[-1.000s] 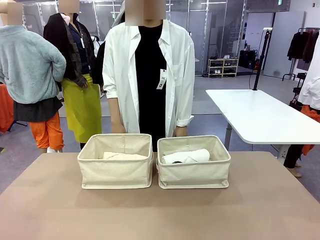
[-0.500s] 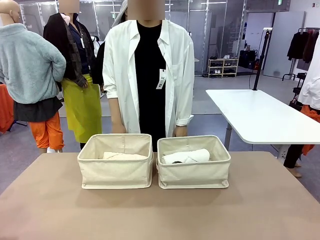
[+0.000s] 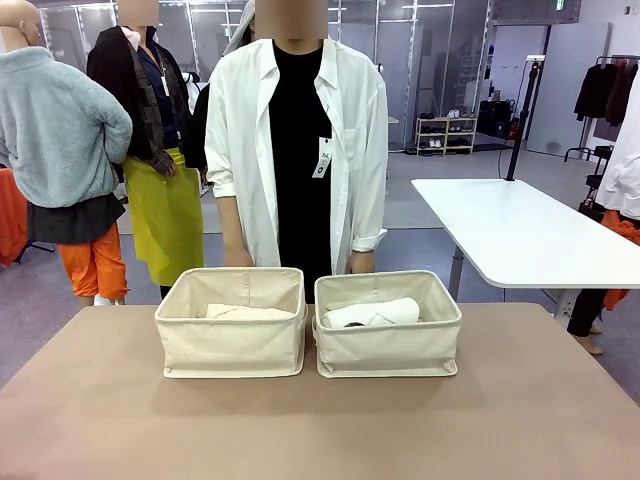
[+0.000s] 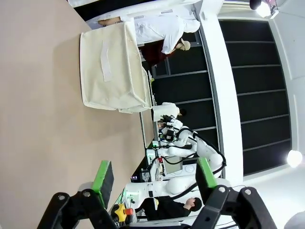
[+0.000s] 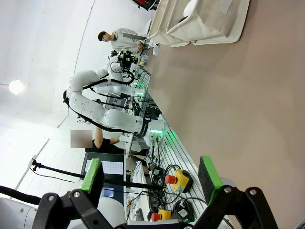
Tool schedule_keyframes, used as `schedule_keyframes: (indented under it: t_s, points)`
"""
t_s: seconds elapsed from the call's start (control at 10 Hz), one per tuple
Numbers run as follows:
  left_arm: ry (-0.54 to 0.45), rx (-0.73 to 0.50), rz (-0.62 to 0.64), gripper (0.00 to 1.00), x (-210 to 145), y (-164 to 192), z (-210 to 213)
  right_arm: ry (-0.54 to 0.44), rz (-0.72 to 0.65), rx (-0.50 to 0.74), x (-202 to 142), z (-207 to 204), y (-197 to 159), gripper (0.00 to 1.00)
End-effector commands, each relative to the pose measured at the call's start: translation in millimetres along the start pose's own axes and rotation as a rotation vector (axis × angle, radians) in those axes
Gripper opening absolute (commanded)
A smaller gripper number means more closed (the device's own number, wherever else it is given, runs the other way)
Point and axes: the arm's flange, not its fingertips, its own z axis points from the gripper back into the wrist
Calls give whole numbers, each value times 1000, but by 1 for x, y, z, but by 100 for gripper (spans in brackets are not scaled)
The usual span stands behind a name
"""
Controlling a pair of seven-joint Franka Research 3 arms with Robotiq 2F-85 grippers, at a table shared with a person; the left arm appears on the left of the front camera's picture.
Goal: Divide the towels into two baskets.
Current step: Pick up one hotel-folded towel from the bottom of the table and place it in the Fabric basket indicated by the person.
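Towels are lying in both baskets: white roll (image 3: 372, 313) in the right basket (image 3: 388, 325), pale one (image 3: 248, 312) in the left basket (image 3: 232, 322); I'm seeing left hand (image 4: 155, 181) and right hand (image 5: 151, 179) gaping empty over the desk (image 3: 320, 420)

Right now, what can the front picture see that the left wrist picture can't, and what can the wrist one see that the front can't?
Front view alone: both beige canvas baskets side by side, a rolled white terry-cloth towel lying in the right basket, a pale folded towel in the left basket, and the person's white shirt behind them.

Left wrist view alone: the left gripper, its green-padded fingers spread with nothing between them.

Shared: the brown table and a beige canvas basket standing on it.
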Motion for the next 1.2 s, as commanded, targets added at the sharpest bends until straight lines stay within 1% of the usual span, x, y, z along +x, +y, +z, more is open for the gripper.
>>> schedule_keyframes:
  t_s: [0.0, 1.1]
  points:
    - [-9, -7, 0, 89, -6, -4, 0, 1, -2, -4, -1, -1, 4, 100]
    - [-9, -7, 0, 89, -6, -4, 0, 1, -2, -4, -1, -1, 4, 100]
